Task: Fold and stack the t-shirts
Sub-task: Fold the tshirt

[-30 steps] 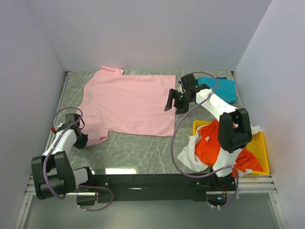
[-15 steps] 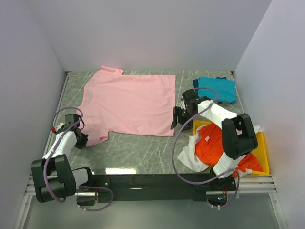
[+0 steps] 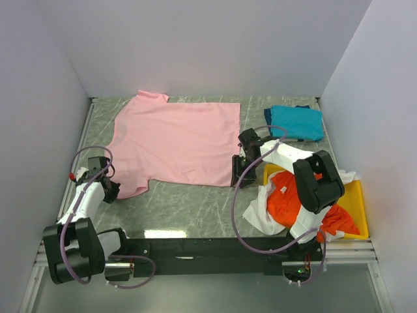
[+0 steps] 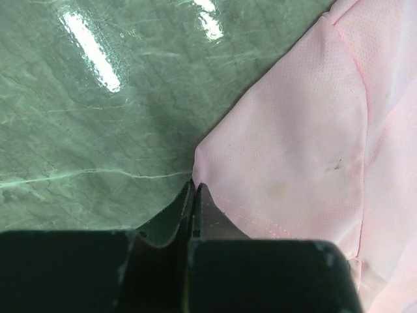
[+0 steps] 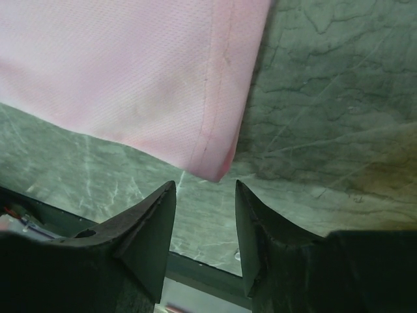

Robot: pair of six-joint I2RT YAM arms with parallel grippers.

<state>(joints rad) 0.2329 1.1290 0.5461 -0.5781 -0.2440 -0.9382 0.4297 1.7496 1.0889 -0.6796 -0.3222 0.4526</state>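
I see the light pink mesh-knit t-shirt point(image 3: 176, 140) lying flat on the green marbled worktop point(image 3: 195, 202). My left end effector point(image 4: 193, 195) is pinched together on its sleeve-hem corner. My right end effector point(image 5: 205, 187) hangs with fingers apart just above its stitched bottom-hem corner.

The top external view looks down from high above and behind the robot, whose bases line the bottom edge, taking in the whole table point(image 3: 189, 202) out to the back wall point(image 3: 208, 45). The left wrist view looks steeply down from very close, its jaws dark at bottom centre, onto a sleeve edge of the pink t-shirt point(image 4: 306, 130) at right. The right wrist view, equally close, looks past its jaws at the bottom onto that shirt's corner, upper left. All three share shirt and table.
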